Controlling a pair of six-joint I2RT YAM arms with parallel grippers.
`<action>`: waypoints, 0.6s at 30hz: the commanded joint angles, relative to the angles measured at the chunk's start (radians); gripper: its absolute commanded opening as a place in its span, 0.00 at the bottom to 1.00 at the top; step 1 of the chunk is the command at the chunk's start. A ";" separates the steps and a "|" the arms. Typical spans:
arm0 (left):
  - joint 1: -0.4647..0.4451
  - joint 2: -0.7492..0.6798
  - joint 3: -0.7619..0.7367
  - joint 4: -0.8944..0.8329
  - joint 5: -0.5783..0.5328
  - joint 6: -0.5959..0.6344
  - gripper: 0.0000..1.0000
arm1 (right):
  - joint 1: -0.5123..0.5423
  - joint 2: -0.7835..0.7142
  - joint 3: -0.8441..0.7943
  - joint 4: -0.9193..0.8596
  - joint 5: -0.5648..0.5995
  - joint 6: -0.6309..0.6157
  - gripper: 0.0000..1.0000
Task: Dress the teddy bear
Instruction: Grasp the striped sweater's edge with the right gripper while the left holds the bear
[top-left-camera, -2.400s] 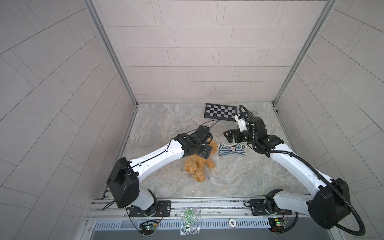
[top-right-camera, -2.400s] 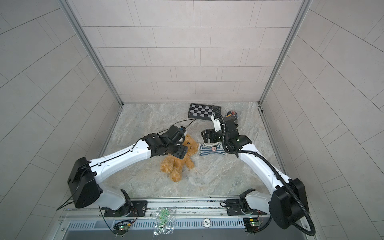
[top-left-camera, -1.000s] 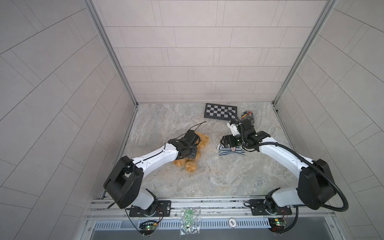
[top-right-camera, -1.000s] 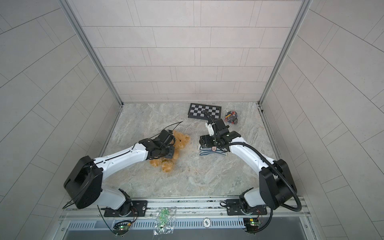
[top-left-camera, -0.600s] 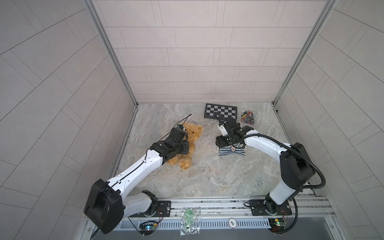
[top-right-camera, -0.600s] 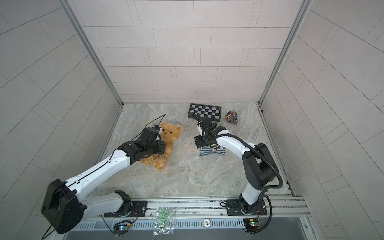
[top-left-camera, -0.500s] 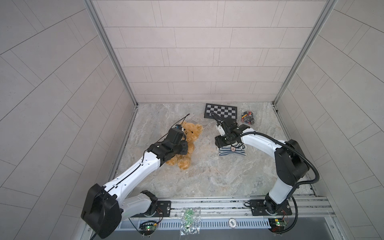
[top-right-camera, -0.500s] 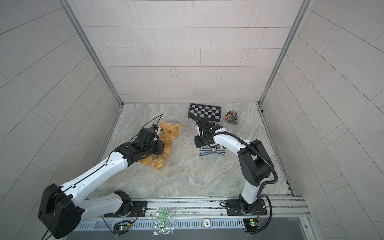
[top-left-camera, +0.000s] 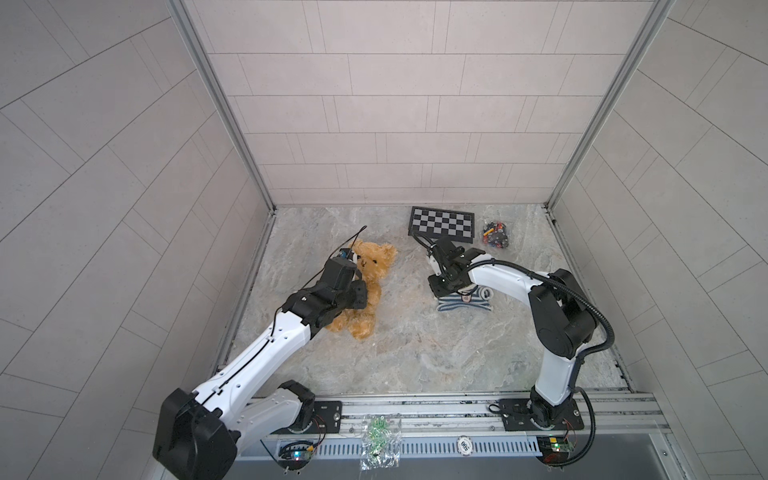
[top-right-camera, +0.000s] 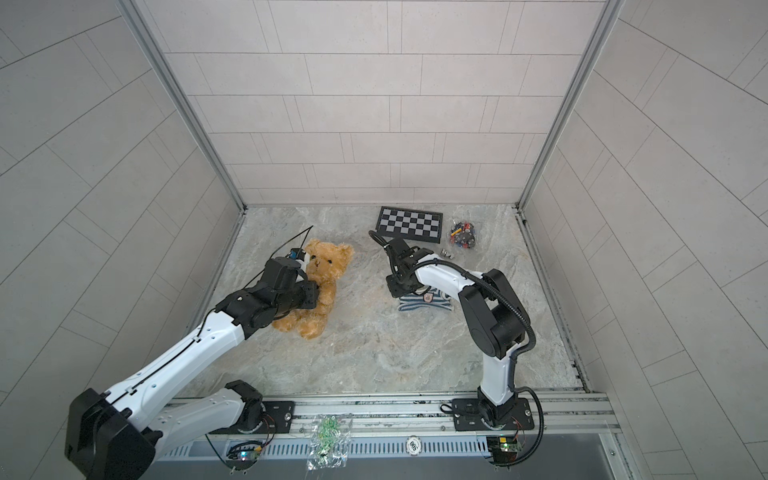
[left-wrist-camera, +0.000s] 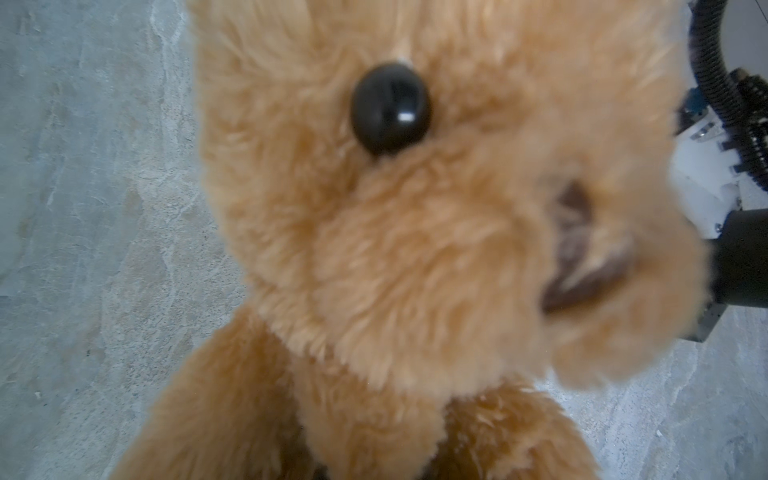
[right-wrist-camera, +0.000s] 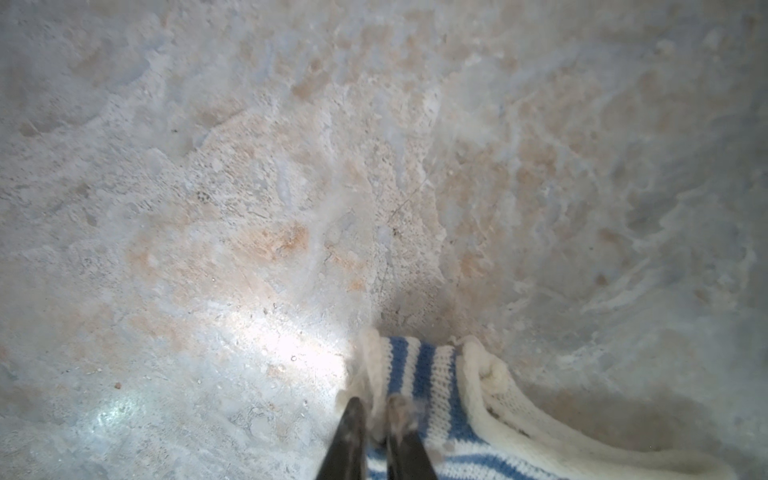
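The golden-brown teddy bear (top-left-camera: 376, 266) (top-right-camera: 330, 266) lies on the marble floor at the left, head toward the back wall. My left gripper (top-left-camera: 360, 296) (top-right-camera: 315, 296) is pressed into its side and shut on it. In the left wrist view the teddy bear (left-wrist-camera: 415, 249) fills the frame and its fur hides the jaws. The blue-and-white striped sweater (top-left-camera: 463, 302) (top-right-camera: 424, 302) lies flat at the right. My right gripper (top-left-camera: 441, 287) (top-right-camera: 395, 289) (right-wrist-camera: 376, 405) is shut on the sweater (right-wrist-camera: 428, 374), pinching its white edge between the two dark fingertips (right-wrist-camera: 353, 415).
A checkerboard card (top-left-camera: 442, 224) (top-right-camera: 409, 224) lies at the back, with a bag of small coloured parts (top-left-camera: 494, 235) (top-right-camera: 461, 236) beside it. Tiled walls close in three sides. The metal base rail (top-left-camera: 415, 411) runs along the front.
My right gripper has shut on the sweater's edge. My left arm has drawn the bear leftward and turned its head toward the back wall, then held nearly still.
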 joint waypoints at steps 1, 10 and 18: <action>0.014 -0.034 -0.007 0.008 -0.008 0.006 0.08 | 0.011 0.027 0.039 -0.009 0.042 0.007 0.05; 0.014 -0.061 -0.015 -0.025 0.022 0.046 0.08 | 0.009 0.135 0.197 0.029 0.007 0.089 0.05; -0.013 -0.089 -0.025 -0.027 0.097 0.098 0.08 | -0.032 0.174 0.299 0.002 -0.046 0.088 0.22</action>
